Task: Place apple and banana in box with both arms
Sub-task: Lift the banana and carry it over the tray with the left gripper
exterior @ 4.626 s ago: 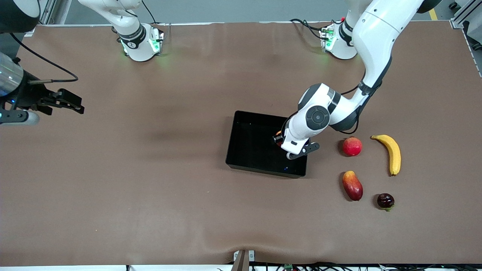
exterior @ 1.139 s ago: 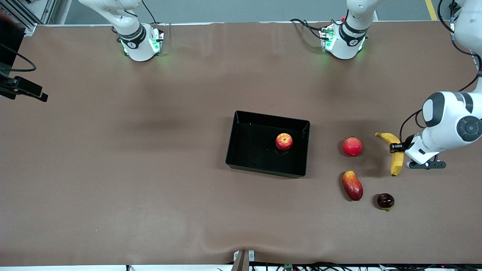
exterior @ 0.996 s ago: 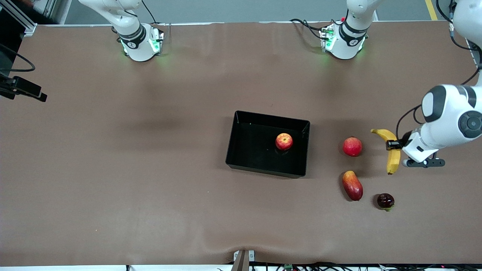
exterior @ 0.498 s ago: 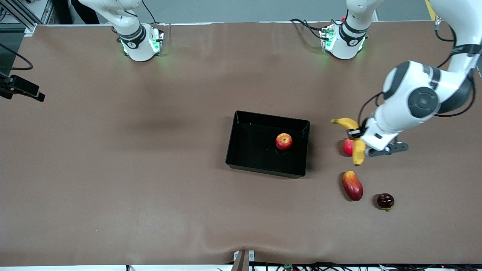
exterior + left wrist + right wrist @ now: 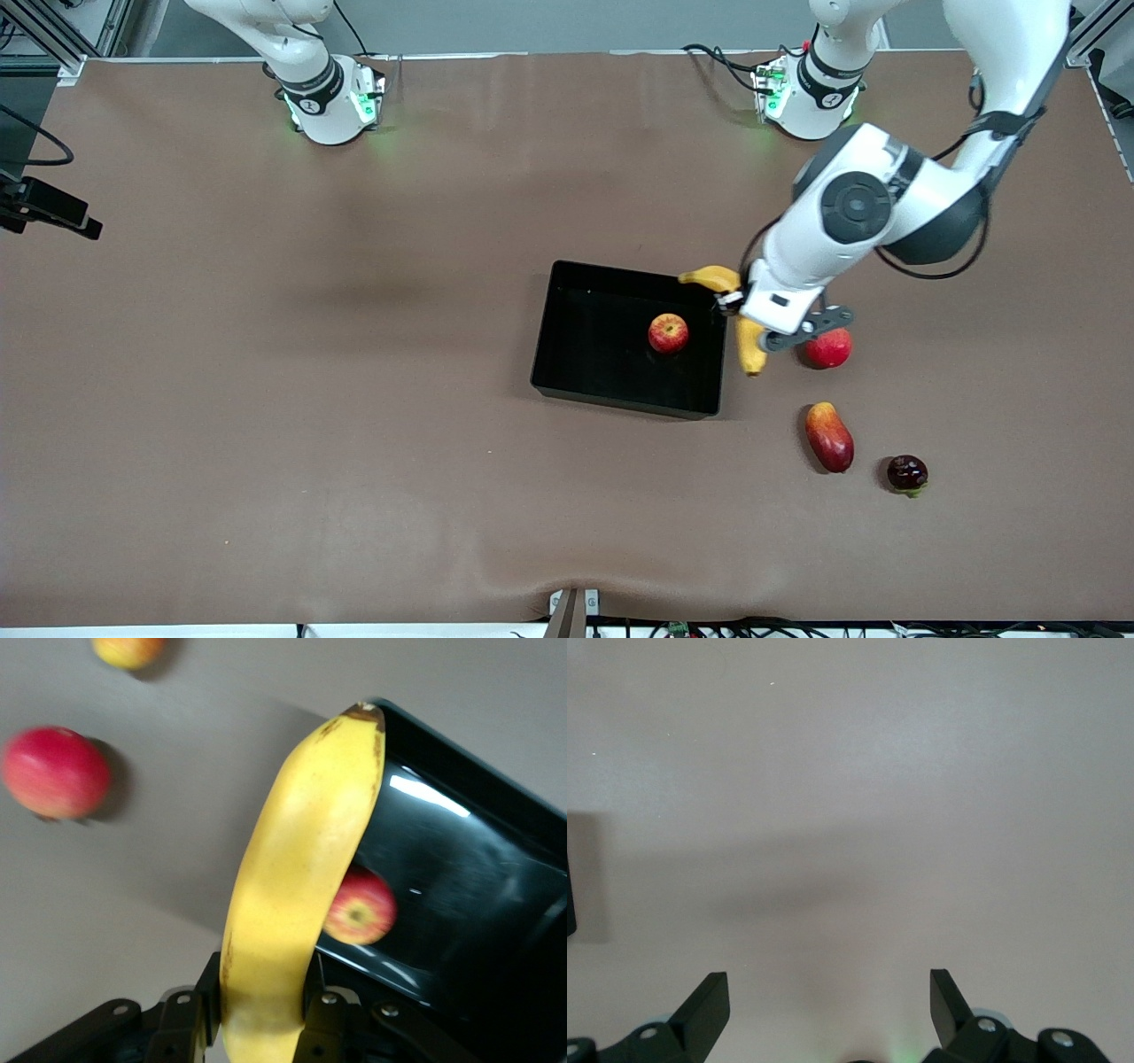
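The apple (image 5: 668, 333) lies in the black box (image 5: 567, 354), toward the left arm's end of it; it also shows in the left wrist view (image 5: 361, 909), inside the box (image 5: 478, 895). My left gripper (image 5: 735, 306) is shut on the banana (image 5: 749, 347) and holds it in the air over the box's wall at the left arm's end. In the left wrist view the banana (image 5: 301, 886) sits clamped between the fingers of the left gripper (image 5: 262, 1017). My right gripper (image 5: 829, 1001) is open and empty over bare table; it waits at the right arm's end (image 5: 53, 211).
A plain red round fruit (image 5: 831, 348) lies beside the box toward the left arm's end. A red-yellow mango (image 5: 829, 436) and a dark small fruit (image 5: 907, 473) lie nearer the front camera. The two arm bases (image 5: 332, 102) stand at the table's back edge.
My left gripper lifted the banana off the table and carried it toward the box, from past the red fruit to over the box's wall. The right arm moved a short way and rose slightly.
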{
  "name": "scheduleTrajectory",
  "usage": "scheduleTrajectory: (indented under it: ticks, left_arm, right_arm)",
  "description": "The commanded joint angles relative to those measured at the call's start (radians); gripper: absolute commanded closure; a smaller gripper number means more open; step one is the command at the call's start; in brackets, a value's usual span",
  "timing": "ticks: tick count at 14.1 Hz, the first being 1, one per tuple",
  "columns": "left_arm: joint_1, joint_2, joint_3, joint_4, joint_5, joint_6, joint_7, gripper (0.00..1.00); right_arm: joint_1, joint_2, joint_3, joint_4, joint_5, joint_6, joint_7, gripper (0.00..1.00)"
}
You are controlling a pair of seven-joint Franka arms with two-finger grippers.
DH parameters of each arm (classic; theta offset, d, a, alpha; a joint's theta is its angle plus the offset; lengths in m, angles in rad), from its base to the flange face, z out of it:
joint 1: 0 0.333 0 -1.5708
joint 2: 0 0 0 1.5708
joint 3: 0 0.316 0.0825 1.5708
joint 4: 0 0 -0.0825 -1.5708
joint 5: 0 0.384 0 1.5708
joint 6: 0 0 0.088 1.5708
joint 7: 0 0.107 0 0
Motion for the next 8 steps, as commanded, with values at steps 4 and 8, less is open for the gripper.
scheduleTrajectory:
  ticks: [4,8]
  left_arm:
    - [-0.181,0.147,0.035,0.113,0.062,0.075,-0.208,1.0]
    - [-0.401,0.216,0.188,0.197,0.094,0.109,-0.326,1.0]
  right_arm:
    - [-0.009,0.002,0.012,0.01,-0.011,-0.01,0.003,0.0]
    - [-0.004,0.002,0.012,0.01,-0.011,-0.011,0.003,0.0]
